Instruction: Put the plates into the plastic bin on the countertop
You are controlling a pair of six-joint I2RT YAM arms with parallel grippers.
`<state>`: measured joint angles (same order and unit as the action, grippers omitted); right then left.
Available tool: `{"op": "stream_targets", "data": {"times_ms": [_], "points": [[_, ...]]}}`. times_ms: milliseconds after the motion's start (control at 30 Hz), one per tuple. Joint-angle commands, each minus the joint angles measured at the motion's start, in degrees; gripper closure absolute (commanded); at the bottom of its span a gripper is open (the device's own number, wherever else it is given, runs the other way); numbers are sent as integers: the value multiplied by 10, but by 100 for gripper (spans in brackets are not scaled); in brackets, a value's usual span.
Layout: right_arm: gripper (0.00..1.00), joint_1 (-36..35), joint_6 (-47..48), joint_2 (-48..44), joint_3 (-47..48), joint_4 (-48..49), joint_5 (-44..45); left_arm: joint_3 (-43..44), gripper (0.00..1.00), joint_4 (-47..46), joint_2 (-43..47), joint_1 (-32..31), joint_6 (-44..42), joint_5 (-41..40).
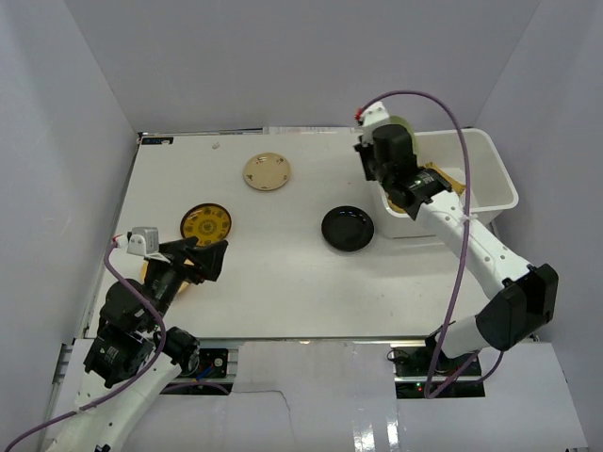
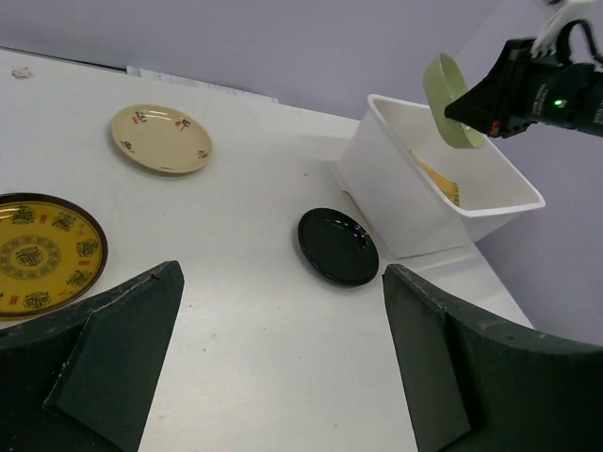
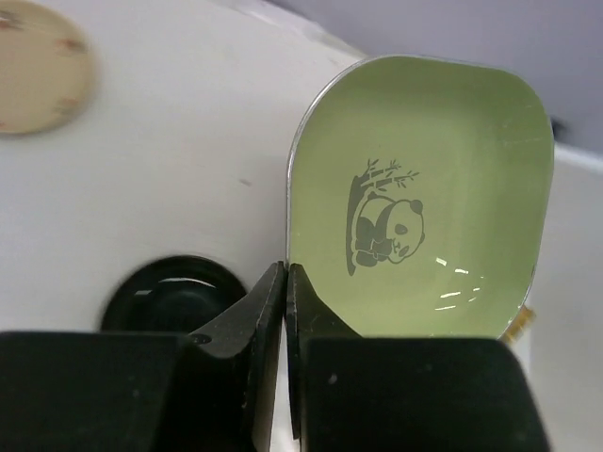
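My right gripper [image 1: 394, 139] is shut on the edge of a pale green square plate [image 3: 424, 198] with a panda print. It holds the plate upright over the far left corner of the white plastic bin [image 1: 490, 188], as the left wrist view [image 2: 450, 100] also shows. A woven bamboo tray [image 2: 438, 179] lies inside the bin [image 2: 415, 207]. On the countertop [image 1: 283, 282] lie a glossy black plate [image 1: 348, 228], a beige plate [image 1: 267, 171] and a yellow plate [image 1: 206, 224]. My left gripper [image 1: 203, 256] is open and empty, just near of the yellow plate [image 2: 42, 252].
Pale grey walls enclose the table on three sides. The black plate [image 2: 338, 246] lies close to the bin's left wall. An orange-yellow edge [image 1: 146, 273] shows under my left arm; I cannot tell what it is.
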<state>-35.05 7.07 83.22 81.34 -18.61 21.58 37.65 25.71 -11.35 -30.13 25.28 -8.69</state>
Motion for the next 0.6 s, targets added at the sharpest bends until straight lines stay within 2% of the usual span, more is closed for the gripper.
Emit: {"op": "stream_targets", "data": {"times_ms": [0, 233, 400, 533, 567], "points": [[92, 78, -43, 6, -59, -14, 8, -8, 2, -10, 4, -4, -7, 39], [92, 167, -43, 64, -66, -10, -10, -11, 2, -14, 6, -3, -10, 43], [90, 183, -58, 99, -79, -9, -24, -12, 2, -14, 6, -4, -11, 42], [77, 183, -85, 98, -83, -9, -17, -11, 2, -12, 2, -5, -12, 38], [69, 183, -95, 93, -83, -10, -13, -10, 2, -11, 2, -6, -13, 34]]}}
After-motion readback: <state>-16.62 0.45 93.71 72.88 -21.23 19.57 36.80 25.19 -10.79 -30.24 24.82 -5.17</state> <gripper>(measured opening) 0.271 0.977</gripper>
